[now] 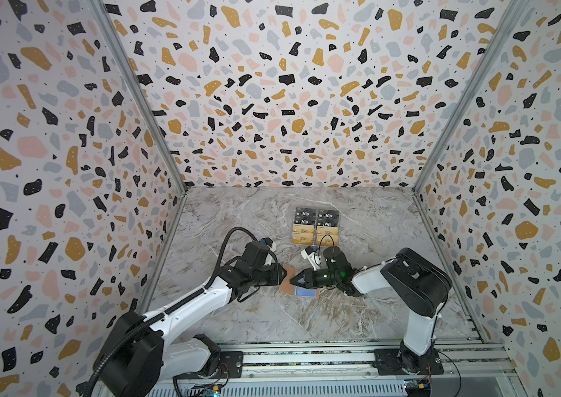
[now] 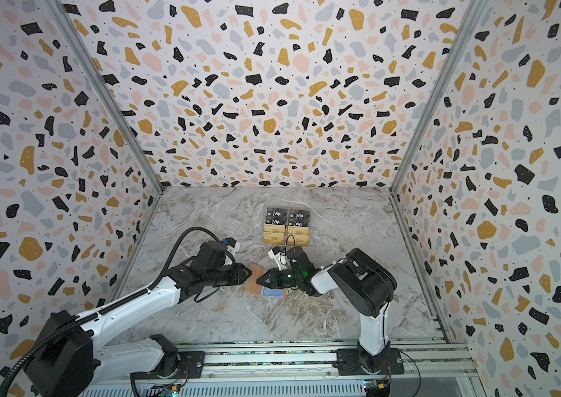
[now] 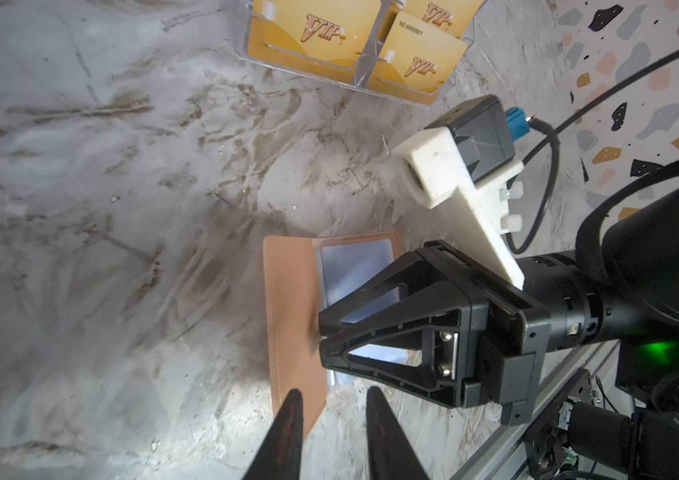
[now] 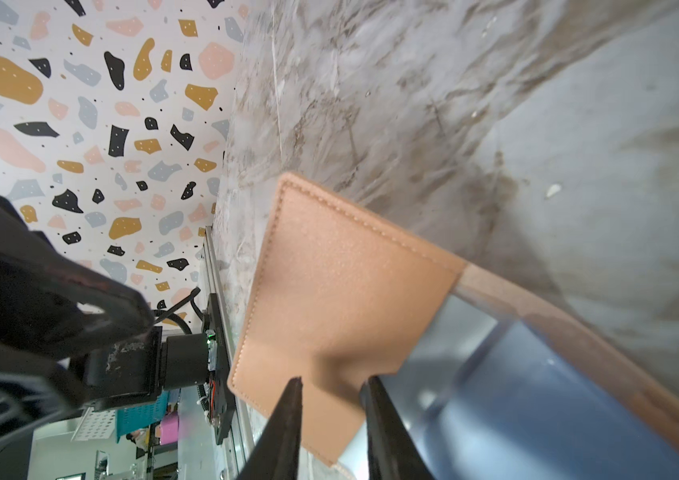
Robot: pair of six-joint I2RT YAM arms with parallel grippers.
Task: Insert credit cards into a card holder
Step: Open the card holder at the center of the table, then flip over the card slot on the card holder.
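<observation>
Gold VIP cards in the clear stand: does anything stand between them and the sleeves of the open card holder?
Yes. The right gripper lies over the sleeves of the card holder, and its wrist camera hangs between the holder and the gold VIP cards.

Peach card holder (image 1: 286, 288), bluish sleeves (image 1: 305, 292); gold credit cards (image 1: 303, 234); grey-veined marble table (image 1: 237, 213); terrazzo-speckled walls (image 1: 272, 86).
</observation>
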